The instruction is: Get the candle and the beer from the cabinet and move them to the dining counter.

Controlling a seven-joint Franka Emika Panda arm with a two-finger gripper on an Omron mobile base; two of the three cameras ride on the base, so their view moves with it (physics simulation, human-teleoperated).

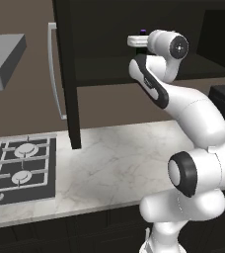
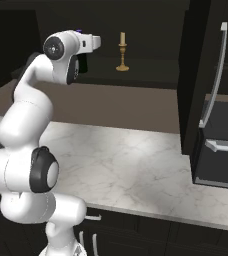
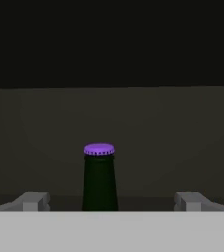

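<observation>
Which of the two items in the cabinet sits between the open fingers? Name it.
The beer, the dark bottle with the purple cap, stands centred before the open gripper. The tan candle stands off to the side.

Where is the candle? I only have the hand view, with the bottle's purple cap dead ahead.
Observer: In the right base view the candle stands upright on the cabinet shelf, beyond the hand.
Operator: Are the cabinet doors out of the way?
Observer: Yes, the left door stands swung open above the marble counter.
Operator: What else sits on that counter?
Observer: A gas hob lies at its left end.
</observation>
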